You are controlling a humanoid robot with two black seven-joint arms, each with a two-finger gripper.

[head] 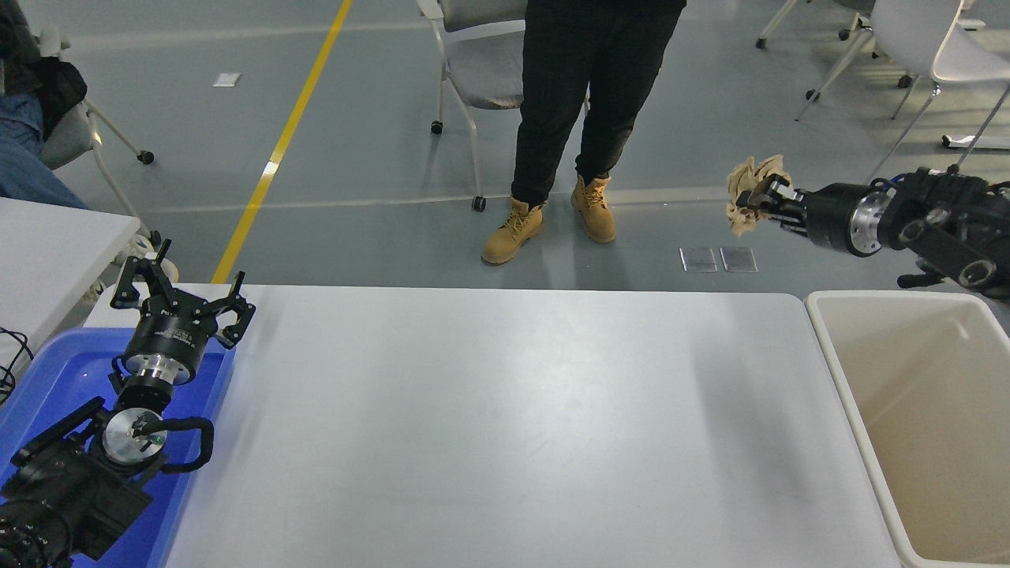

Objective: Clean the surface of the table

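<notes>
The table surface is a wide matte white top with nothing lying on it. My right gripper is shut on a crumpled brown paper ball and holds it high in the air, above and beyond the table's far right corner, up and to the left of the beige bin. My left gripper is open and empty, parked at the lower left over the blue tray.
A person in black trousers and tan boots stands beyond the table's far edge. A grey chair stands behind them. A smaller white table is at the left edge.
</notes>
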